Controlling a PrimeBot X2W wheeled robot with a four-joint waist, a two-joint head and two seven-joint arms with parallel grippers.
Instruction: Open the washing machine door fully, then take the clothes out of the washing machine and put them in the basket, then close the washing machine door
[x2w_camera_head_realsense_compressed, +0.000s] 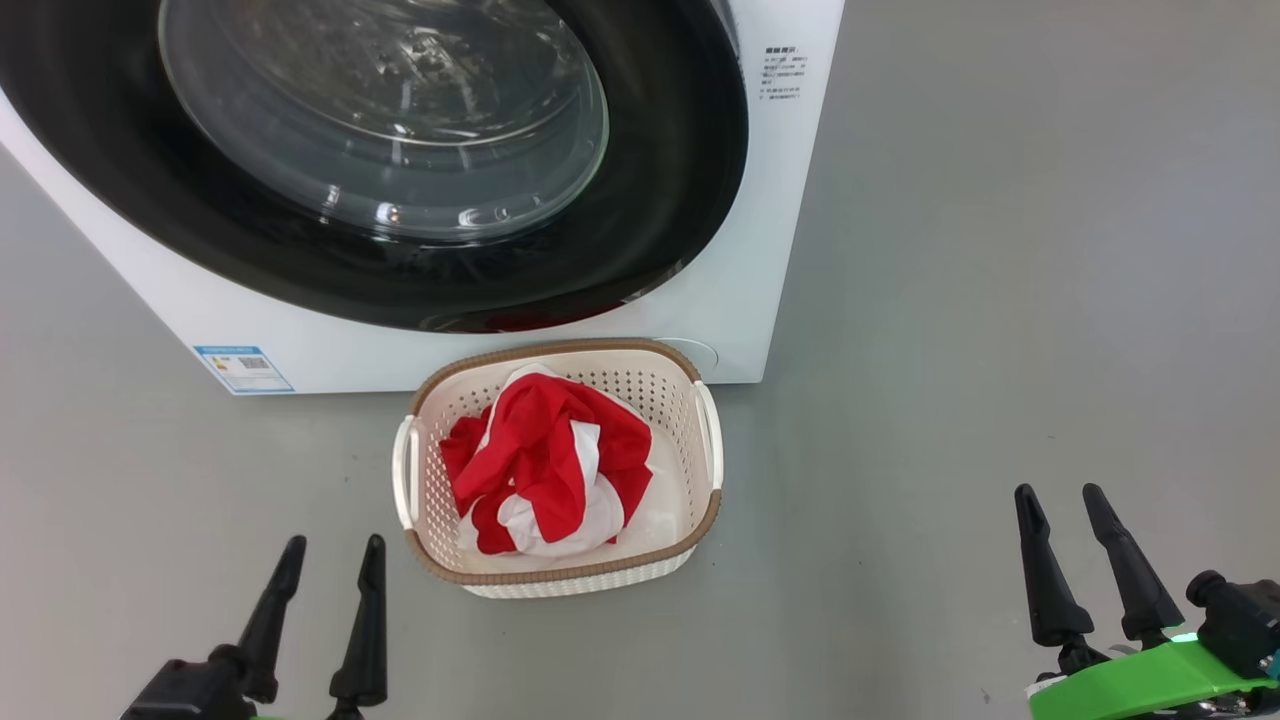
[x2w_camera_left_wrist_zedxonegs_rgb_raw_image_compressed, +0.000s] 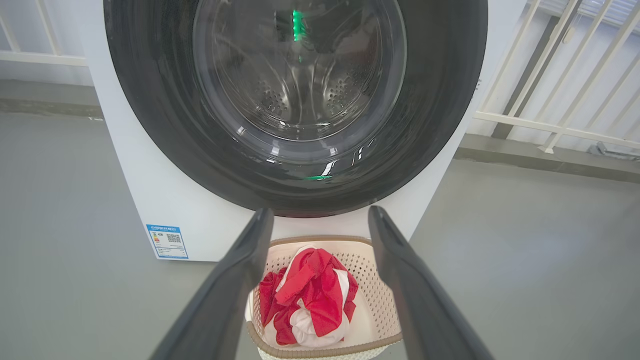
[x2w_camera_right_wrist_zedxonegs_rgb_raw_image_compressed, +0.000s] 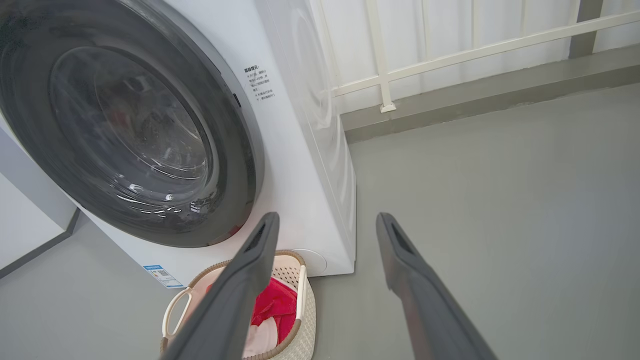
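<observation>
Both grippers are spread wide and hold nothing. In the head view the left gripper (x2w_camera_head_realsense_compressed: 335, 543) sits at the lower left and the right gripper (x2w_camera_head_realsense_compressed: 1057, 490) at the lower right, each with its dark fingers pointing towards the washing machine (x2w_camera_head_realsense_compressed: 780, 250). The basket (x2w_camera_head_realsense_compressed: 560, 348) stands on the grey floor (x2w_camera_head_realsense_compressed: 1000, 300) just ahead and to the right of the left gripper, apart from its fingertips. It is well apart from the right gripper, which is off to the other side over bare floor. The clothes (x2w_camera_head_realsense_compressed: 545, 460) lie in the basket as a crumpled red and white bundle, below the brown rim and nearer the basket's left side. In the left wrist view the bundle shows between that gripper's two fingers, farther along their line. Beyond the basket, almost touching its far rim, is the white front of the washing machine, with a small blue label (x2w_camera_head_realsense_compressed: 243, 368) at its lower left corner. The door (x2w_camera_head_realsense_compressed: 660, 200) lies flush against that front, closed, and its glossy black rim shows a faint red reflection at the bottom. A white railing (x2w_camera_left_wrist_zedxonegs_rgb_raw_image_compressed: 550, 125) runs behind the machine.
</observation>
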